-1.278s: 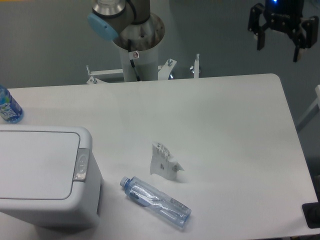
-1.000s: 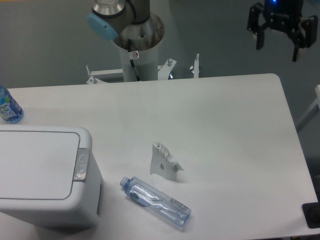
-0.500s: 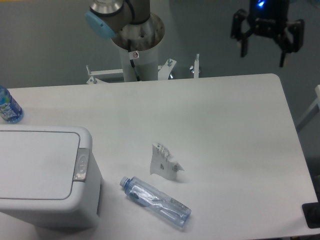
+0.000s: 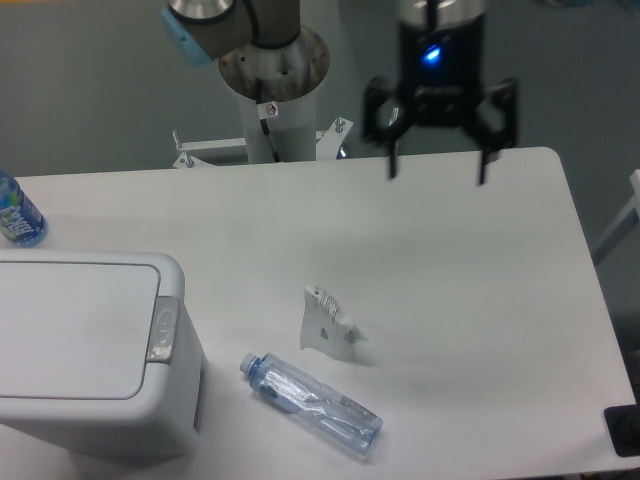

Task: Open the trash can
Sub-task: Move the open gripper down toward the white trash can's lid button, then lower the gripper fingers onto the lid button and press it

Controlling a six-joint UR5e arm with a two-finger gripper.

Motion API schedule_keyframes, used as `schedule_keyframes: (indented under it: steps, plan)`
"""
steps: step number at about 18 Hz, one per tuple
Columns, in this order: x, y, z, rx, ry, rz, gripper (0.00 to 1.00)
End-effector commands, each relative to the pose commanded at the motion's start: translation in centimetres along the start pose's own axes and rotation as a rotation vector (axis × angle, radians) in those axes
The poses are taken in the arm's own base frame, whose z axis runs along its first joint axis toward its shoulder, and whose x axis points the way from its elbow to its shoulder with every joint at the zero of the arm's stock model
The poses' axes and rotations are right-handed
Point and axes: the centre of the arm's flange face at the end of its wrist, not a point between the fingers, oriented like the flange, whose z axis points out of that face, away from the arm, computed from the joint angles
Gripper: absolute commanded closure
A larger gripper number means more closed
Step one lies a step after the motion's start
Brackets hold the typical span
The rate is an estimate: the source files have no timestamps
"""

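Observation:
The trash can (image 4: 80, 345) is a large white boxy bin at the front left of the table, lid flat and shut, with a grey push-button strip (image 4: 162, 329) along its right edge. My gripper (image 4: 437, 172) hangs open and empty above the far middle-right of the table, fingers pointing down, well to the right of and behind the bin.
A crumpled white paper scrap (image 4: 328, 325) lies mid-table. A clear plastic bottle (image 4: 312, 404) lies on its side in front of it, right of the bin. A blue-labelled bottle (image 4: 16, 215) stands at the left edge. The arm's base column (image 4: 272, 95) rises behind the table.
My gripper has moved left and down from beyond the far right corner to over the table's far middle-right. It stays open. Nothing on the table has moved.

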Motion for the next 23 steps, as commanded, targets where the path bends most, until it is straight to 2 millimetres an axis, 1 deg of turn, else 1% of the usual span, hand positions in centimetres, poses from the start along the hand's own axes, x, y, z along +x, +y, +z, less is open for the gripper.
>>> schedule_keyframes:
  steps: [1,4,9,11,13,16,23]
  plan:
    - [1.8,-0.9,0.8,0.009,0.014,-0.021,0.0]
    - [5.3,-2.6,2.7,0.031,0.042,-0.066,0.0]
    - [9.5,-4.2,4.9,0.048,0.089,-0.124,0.0]
    - [9.9,-4.7,5.5,0.054,0.149,-0.193,0.0]
    - [10.5,-5.5,5.3,0.076,0.232,-0.233,0.0]
    - [10.6,-5.7,5.3,0.087,0.289,-0.246,0.0]
    - [10.5,-5.5,7.1,0.064,0.309,-0.255,0.0]
